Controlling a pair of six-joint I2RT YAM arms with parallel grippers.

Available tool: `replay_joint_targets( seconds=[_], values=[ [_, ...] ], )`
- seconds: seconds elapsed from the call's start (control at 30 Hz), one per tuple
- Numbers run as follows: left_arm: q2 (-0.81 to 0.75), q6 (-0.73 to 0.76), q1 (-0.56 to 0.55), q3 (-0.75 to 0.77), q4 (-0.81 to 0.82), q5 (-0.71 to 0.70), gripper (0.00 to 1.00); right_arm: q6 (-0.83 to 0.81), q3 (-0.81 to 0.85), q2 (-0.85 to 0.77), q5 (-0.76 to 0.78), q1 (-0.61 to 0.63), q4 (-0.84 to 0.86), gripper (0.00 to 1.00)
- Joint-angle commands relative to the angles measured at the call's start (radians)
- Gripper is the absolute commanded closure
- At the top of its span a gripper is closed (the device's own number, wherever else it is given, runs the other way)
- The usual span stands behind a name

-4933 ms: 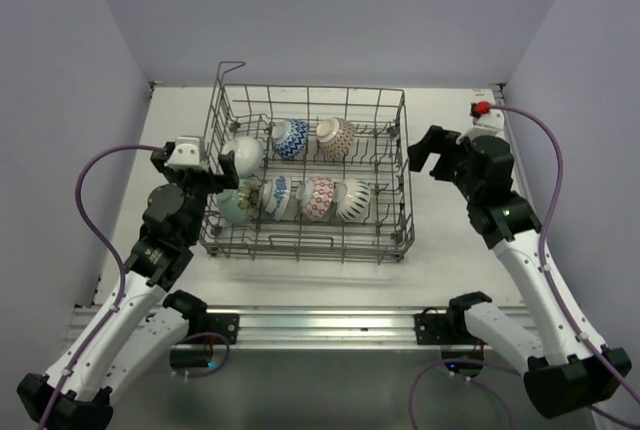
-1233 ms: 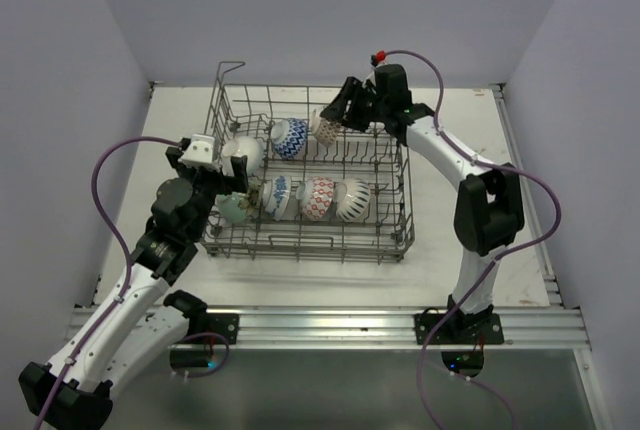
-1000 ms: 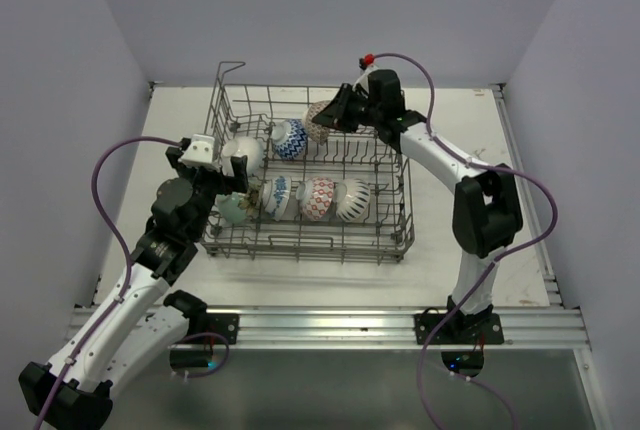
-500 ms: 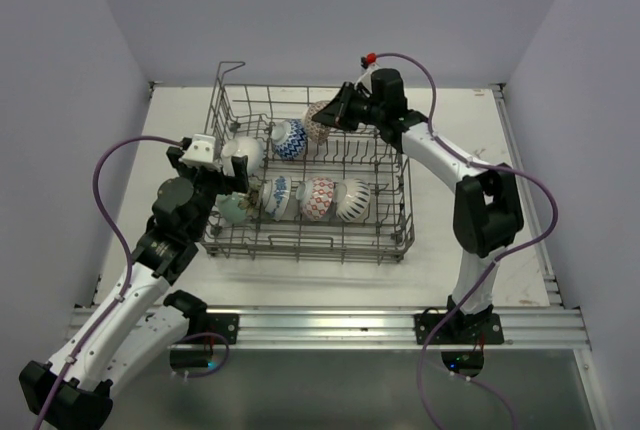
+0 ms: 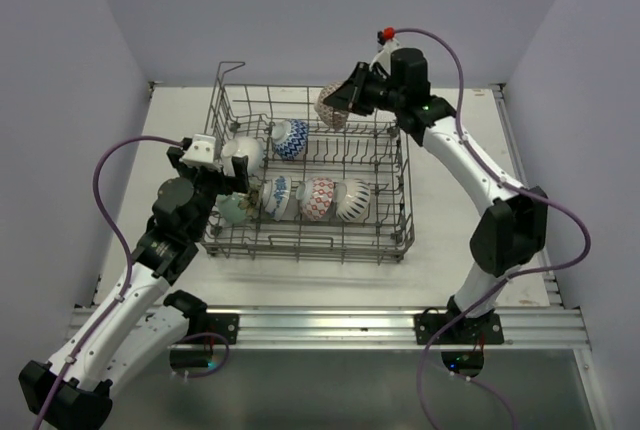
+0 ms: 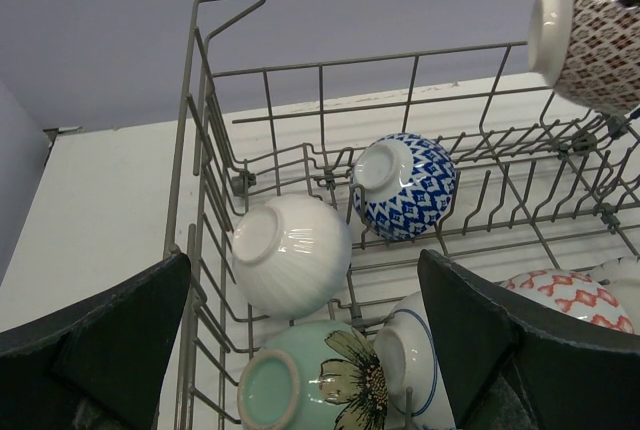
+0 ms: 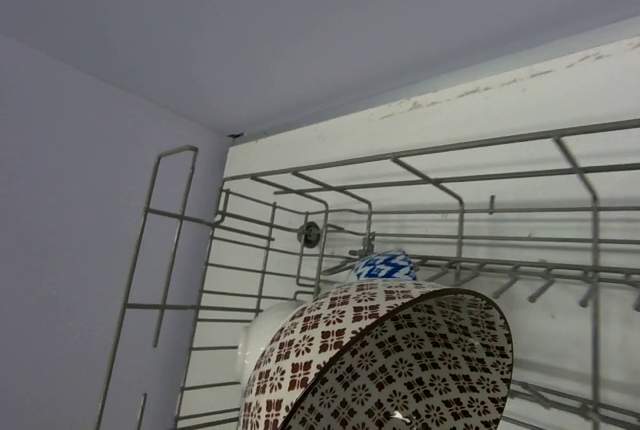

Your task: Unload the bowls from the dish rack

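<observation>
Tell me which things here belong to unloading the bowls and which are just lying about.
Job: dish rack; brown-patterned bowl, held by the right gripper; six bowls in the rack.
Bystanders: table; purple cables; mounting rail.

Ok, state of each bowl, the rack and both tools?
dish rack, six bowls inside.
brown-patterned bowl, held above the dish rack's far rim.
right tool, shut on the brown-patterned bowl.
left tool, open, empty, at the dish rack's left wall.
blue-diamond bowl, racked, far row.
white ribbed bowl, racked, far row.
pale green bowl, racked, near row.
blue-trimmed bowl, racked, near row.
red zigzag bowl, racked, near row.
black-striped white bowl, racked, near row.
</observation>
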Motion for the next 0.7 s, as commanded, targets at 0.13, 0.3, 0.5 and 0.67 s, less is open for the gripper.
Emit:
replay_joint_targets(
  seconds=[0.13,0.3,0.5,0.67],
  values=[
    [-0.016,0.005,-0.005,0.034,0.029,-0.003,0.00,-0.129,0.009,-0.253,0.246,-0.224,-0.168,1.00],
    [-0.019,0.005,-0.005,0.034,0.029,-0.003,0.00,-0.147,-0.014,-0.266,0.363,-0.393,-0.297,1.00],
    [-0.017,0.005,-0.005,0.034,0.029,0.004,0.00,-0.132,-0.117,-0.218,0.462,-0.514,-0.361,1.00],
    [-0.017,0.004,-0.007,0.034,0.029,0.009,0.00,-0.141,-0.129,-0.100,0.454,-0.536,-0.387,1.00]
  ],
)
